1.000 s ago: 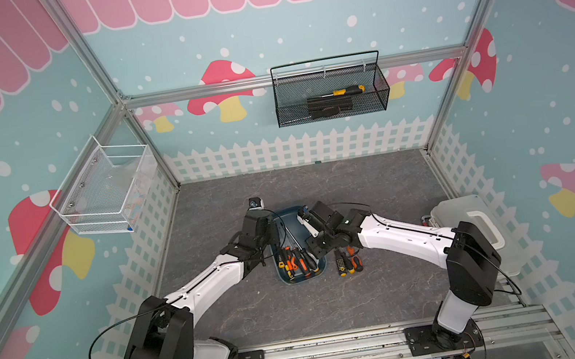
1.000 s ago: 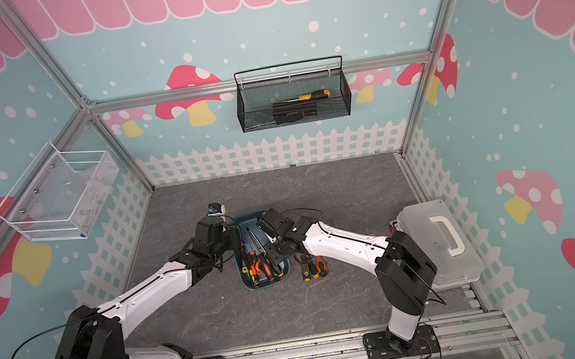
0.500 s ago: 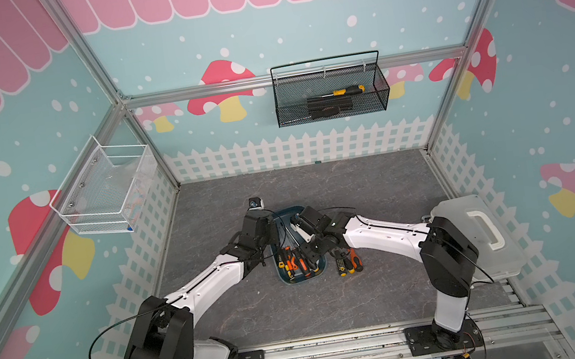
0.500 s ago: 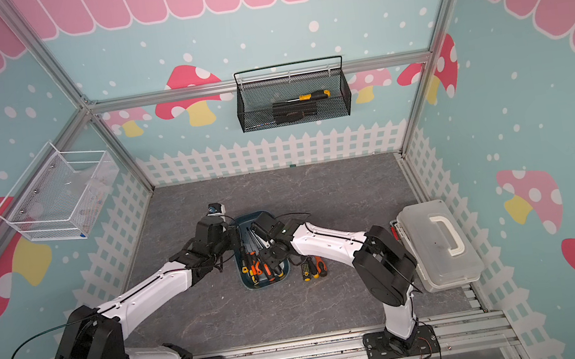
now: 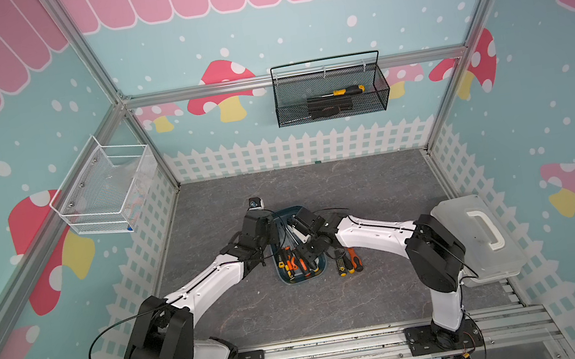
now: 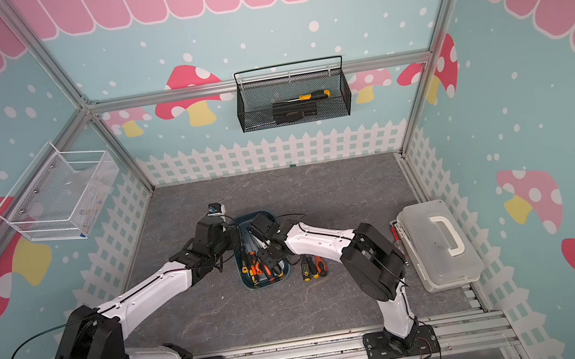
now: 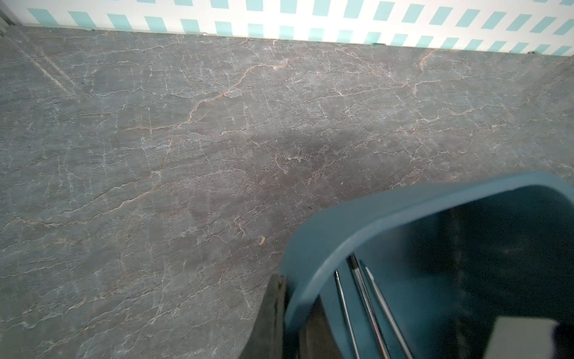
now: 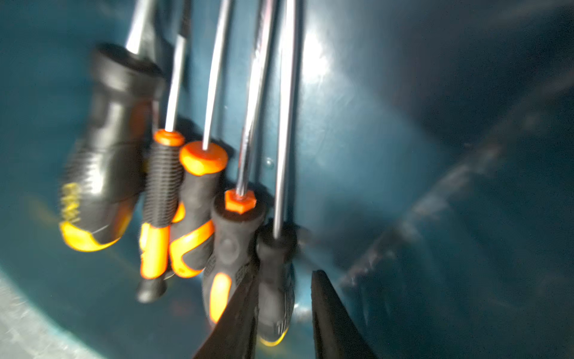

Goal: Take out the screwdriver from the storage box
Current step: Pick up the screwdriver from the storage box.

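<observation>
My right fingers point(image 8: 332, 320), partly open, straddle the black screwdriver point(image 8: 275, 279); closing could pinch the orange-collared neighbour point(image 8: 231, 248) too. My left fingers point(image 7: 270, 314) clamp the storage box point(image 7: 357, 217) rim.

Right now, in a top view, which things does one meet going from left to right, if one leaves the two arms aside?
white wire basket → storage box → black-yellow screwdriver → black-orange screwdriver → whitish case. The black mesh basket overlaps several of these, so it is left out.

Top views: bright, even, sharp. Right wrist view: motion blur, white glare on the glossy dark teal plastic storage box point(image 8: 320, 71). Left wrist view: soft shadow on the grey marbled table point(image 7: 310, 149)
</observation>
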